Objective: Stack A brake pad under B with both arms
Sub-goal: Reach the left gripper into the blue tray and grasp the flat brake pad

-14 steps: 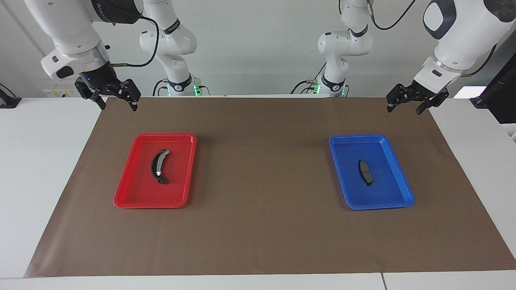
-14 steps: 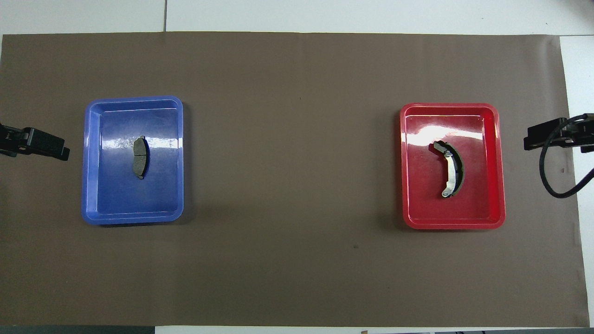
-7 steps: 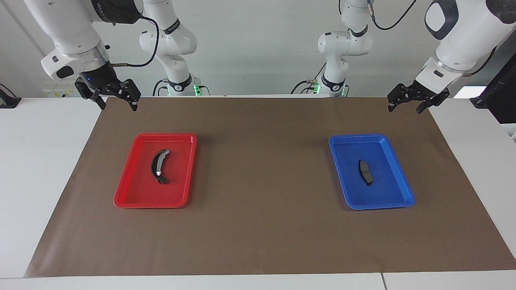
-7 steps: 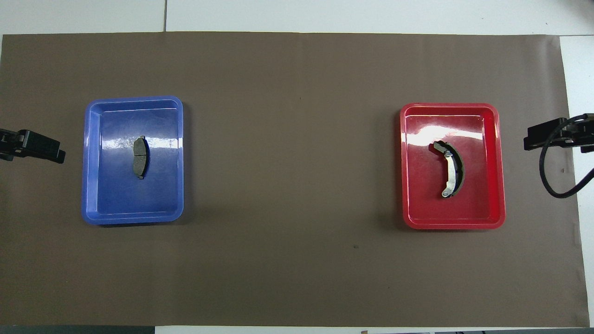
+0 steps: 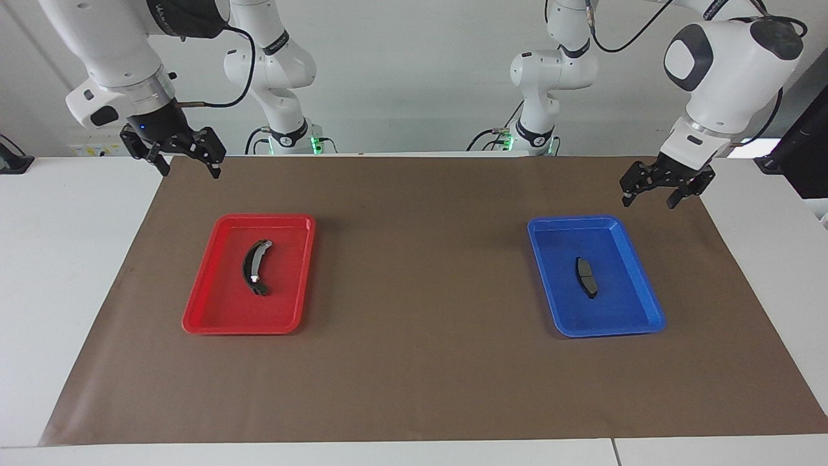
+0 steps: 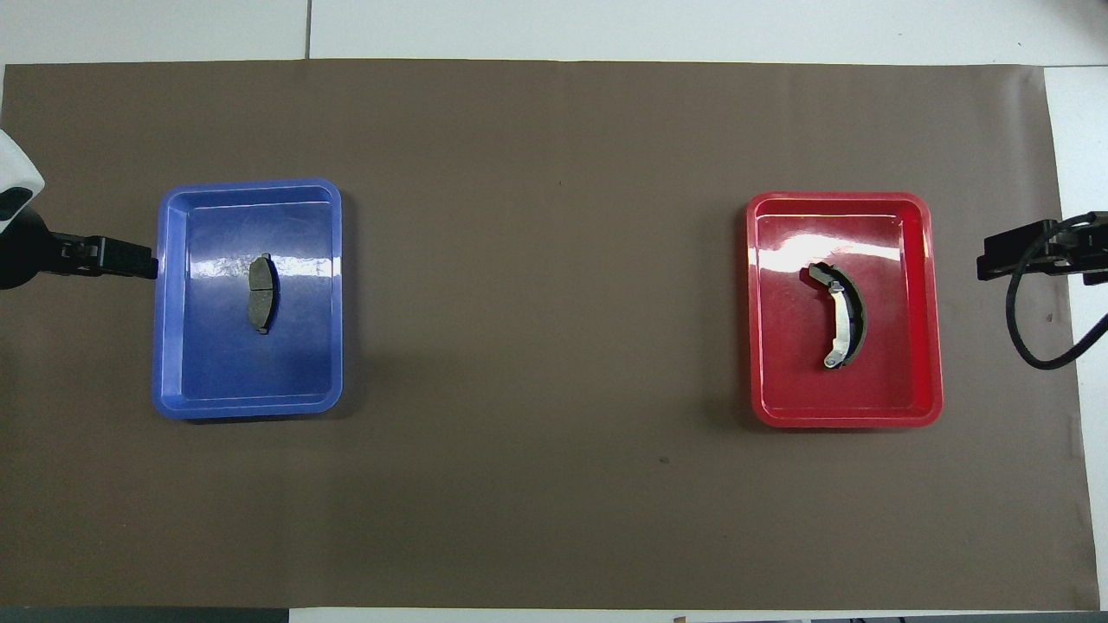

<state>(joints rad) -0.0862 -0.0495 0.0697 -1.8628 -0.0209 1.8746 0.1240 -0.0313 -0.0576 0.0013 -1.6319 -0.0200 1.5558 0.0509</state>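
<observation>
The short flat dark-grey A brake pad lies in the middle of a blue tray toward the left arm's end of the table. B, a longer crescent-shaped black shoe with a lighter inner band, rests in a red tray toward the right arm's end. My left gripper hangs open in the air over the mat beside the blue tray's rim, holding nothing. Over the mat's end edge, my right gripper waits open and empty.
A brown mat covers most of the white table. Both trays sit on it, far apart. A black cable loops from the right arm's wrist.
My left arm has swung down and toward the blue tray, its gripper now at the tray's rim. The right arm, trays and both parts have not moved.
</observation>
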